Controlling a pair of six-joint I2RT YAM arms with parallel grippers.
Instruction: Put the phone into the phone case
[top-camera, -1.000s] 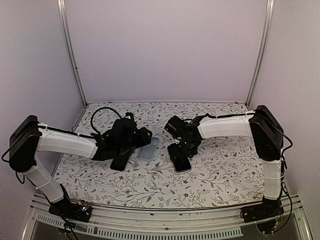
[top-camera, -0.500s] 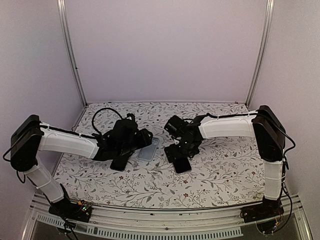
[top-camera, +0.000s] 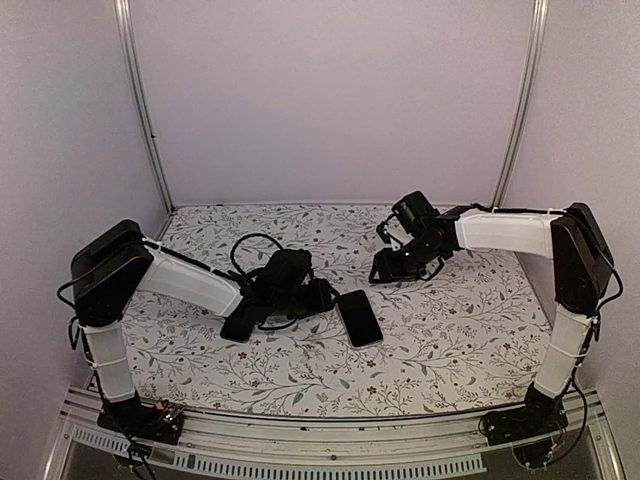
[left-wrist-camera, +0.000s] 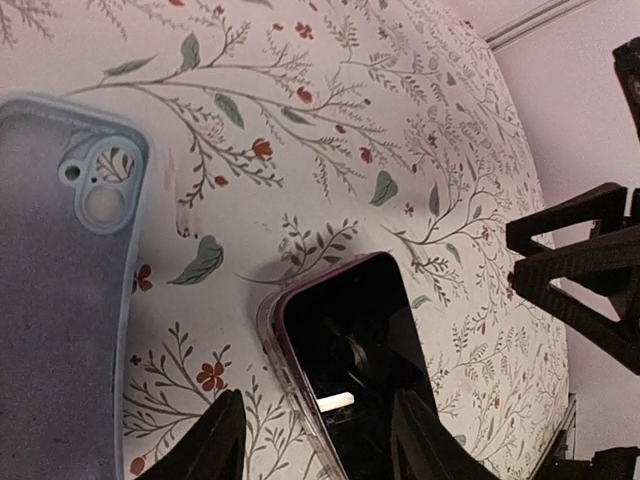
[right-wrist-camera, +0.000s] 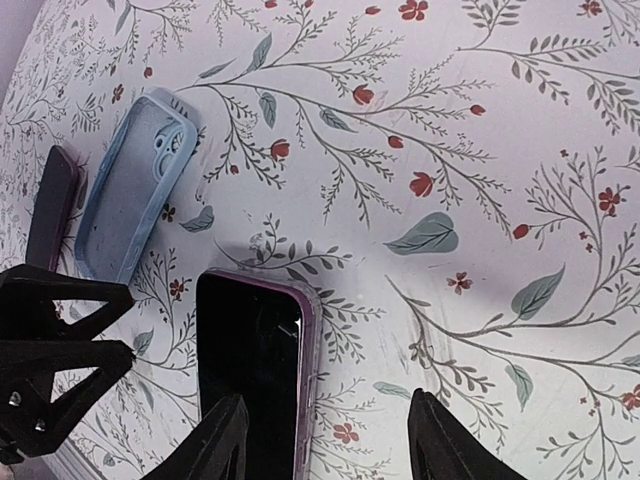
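Note:
The phone lies flat and screen-up mid-table, dark glass with a purple rim inside a clear shell. No gripper touches it. A light blue phone case lies empty, hollow side up, just left of it; it also shows in the right wrist view, while my left wrist hides it from above. My left gripper hovers open just left of the phone. Back and to the right of the phone, my right gripper is open, one finger above the phone's edge.
A second dark slab lies under my left forearm, left of the blue case, and also shows in the right wrist view. The floral mat covers the table, with grey walls and metal posts behind.
My right gripper has let go of the phone and pulled back to the right. The left arm has swung right, over the blue case, toward the phone.

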